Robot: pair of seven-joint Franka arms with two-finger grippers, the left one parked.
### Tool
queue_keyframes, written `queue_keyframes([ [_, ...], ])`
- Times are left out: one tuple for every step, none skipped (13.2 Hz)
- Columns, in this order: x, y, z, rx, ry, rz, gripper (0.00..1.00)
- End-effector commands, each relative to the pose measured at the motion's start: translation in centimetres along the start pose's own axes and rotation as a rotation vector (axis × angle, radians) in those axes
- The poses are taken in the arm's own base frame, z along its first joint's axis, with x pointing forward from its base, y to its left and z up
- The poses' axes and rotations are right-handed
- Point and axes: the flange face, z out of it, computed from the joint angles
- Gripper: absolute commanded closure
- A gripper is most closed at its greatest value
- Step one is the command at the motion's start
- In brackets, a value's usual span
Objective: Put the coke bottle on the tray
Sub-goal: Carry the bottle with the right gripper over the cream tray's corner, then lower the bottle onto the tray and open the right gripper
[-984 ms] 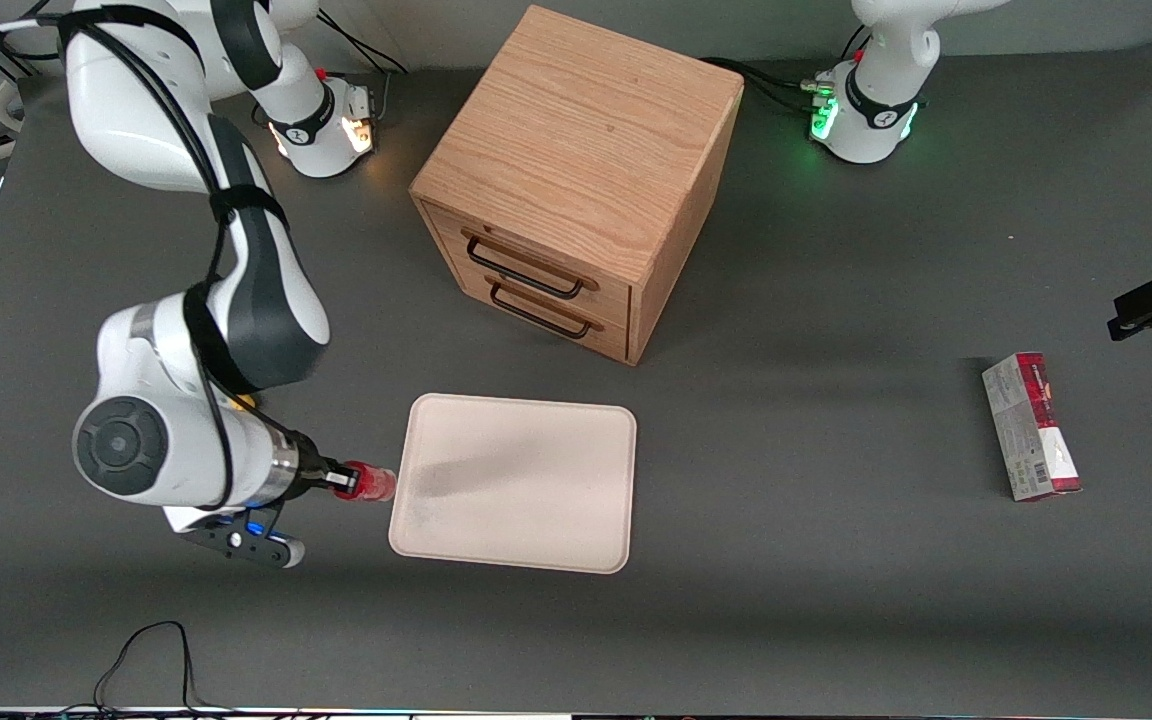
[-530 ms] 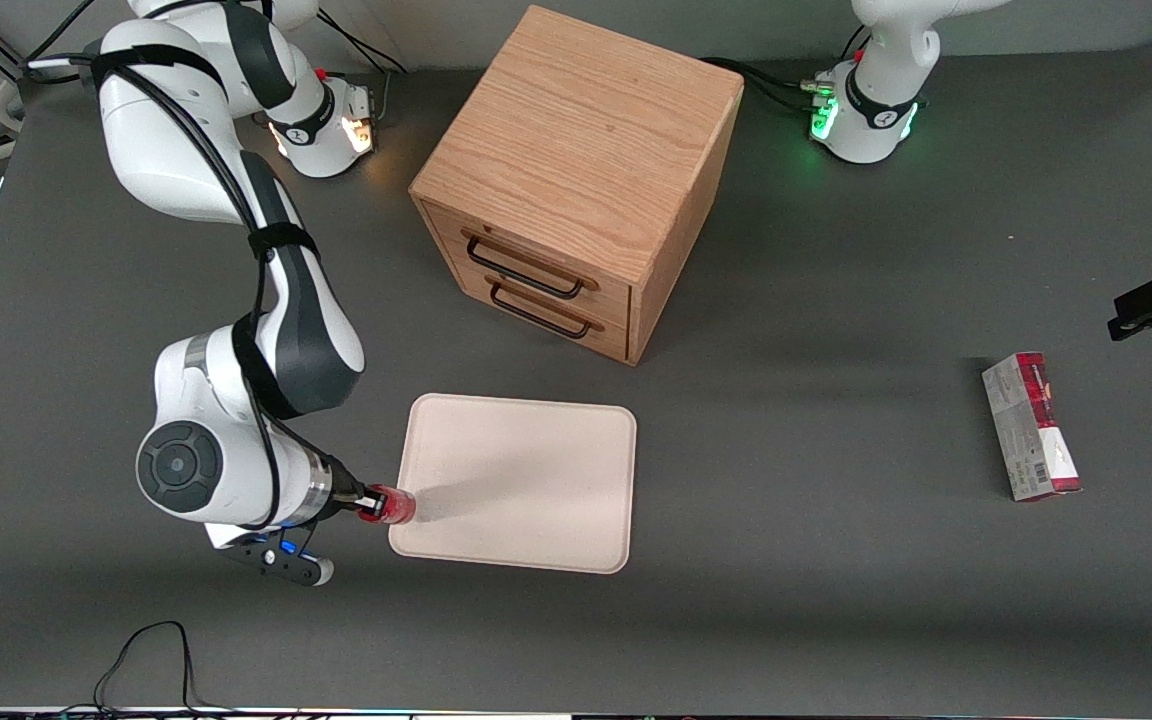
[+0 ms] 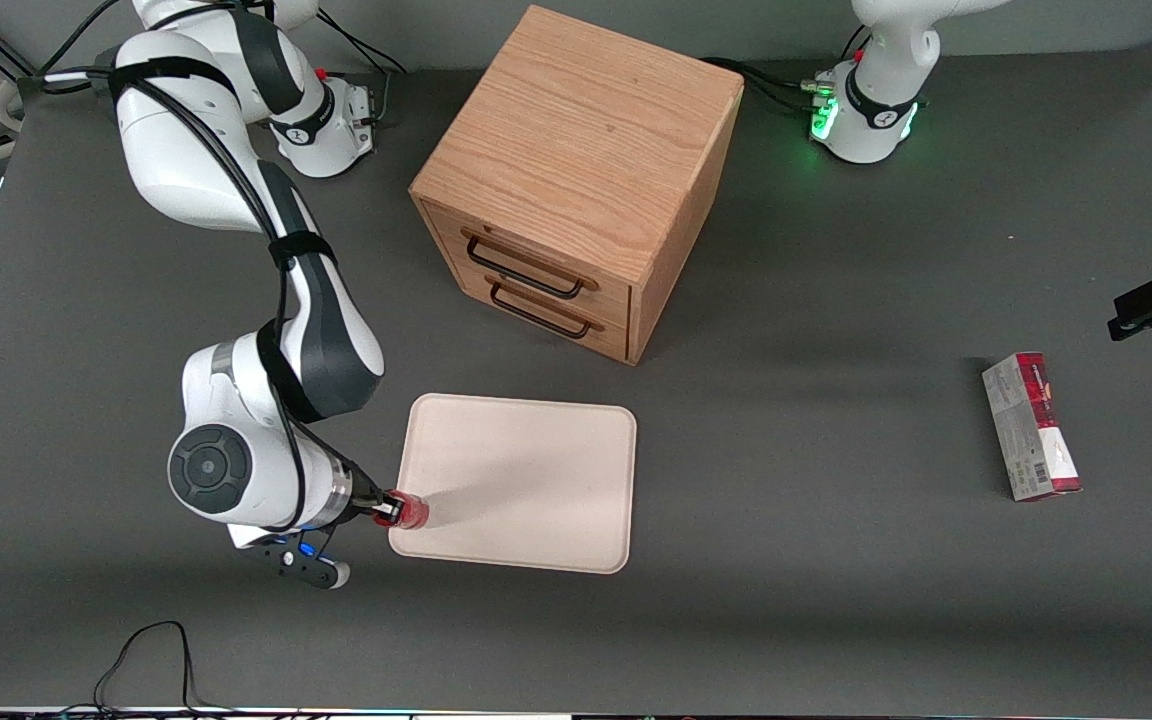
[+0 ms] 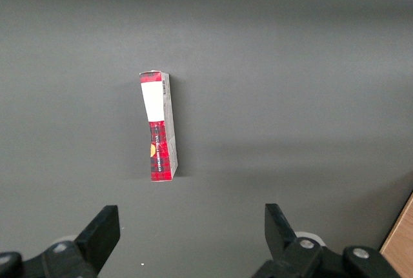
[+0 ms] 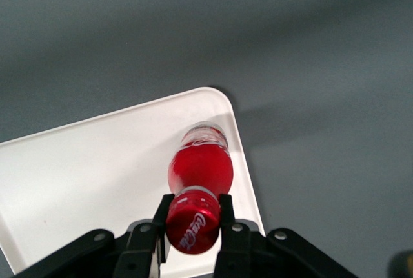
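Observation:
The small red coke bottle (image 3: 410, 512) (image 5: 200, 168) hangs by its red cap between the fingers of my right gripper (image 3: 388, 511) (image 5: 193, 221), which is shut on it. The bottle is over the corner of the cream tray (image 3: 526, 480) (image 5: 90, 168) that is nearest the front camera, at the working arm's end. In the wrist view the bottle's body points down at the tray's corner, just inside the rim. Whether the bottle's base touches the tray I cannot tell.
A wooden two-drawer cabinet (image 3: 576, 180) stands farther from the camera than the tray, drawers facing it. A red-and-grey carton (image 3: 1031, 428) (image 4: 159, 126) lies toward the parked arm's end of the table.
My gripper has carried the coke bottle sideways toward the tray and nearer the camera, from beside the tray's edge to over its near corner.

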Motion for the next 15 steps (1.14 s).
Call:
queue_keyframes([
  [0.1, -0.8, -0.1, 0.016, 0.014, 0.023, 1.00],
  [0.2, -0.8, -0.1, 0.018, 0.018, 0.028, 1.00],
  [0.1, -0.8, -0.1, 0.019, 0.017, 0.035, 1.00],
  [0.1, -0.8, 0.0, 0.018, 0.016, 0.035, 1.00],
  [0.1, -0.8, 0.0, 0.018, 0.016, 0.035, 1.00],
  [0.1, -0.8, 0.0, 0.019, 0.017, 0.035, 1.00],
  [0.2, -0.8, 0.0, 0.019, 0.017, 0.035, 1.00],
  [0.2, -0.8, 0.3, 0.020, 0.018, 0.036, 1.00],
  [0.2, -0.8, 0.4, 0.019, 0.017, 0.036, 1.00],
  [0.2, -0.9, 1.2, 0.013, 0.010, 0.035, 1.00],
  [0.2, -1.0, 1.8, 0.006, 0.006, 0.034, 1.00],
  [0.2, -1.0, 1.8, 0.006, 0.006, 0.034, 1.00],
  [0.0, -1.1, 1.8, 0.005, 0.006, 0.032, 1.00],
  [0.0, -1.1, 1.8, 0.005, 0.006, 0.032, 1.00],
  [0.0, -1.2, 1.8, 0.006, 0.006, 0.031, 1.00],
])
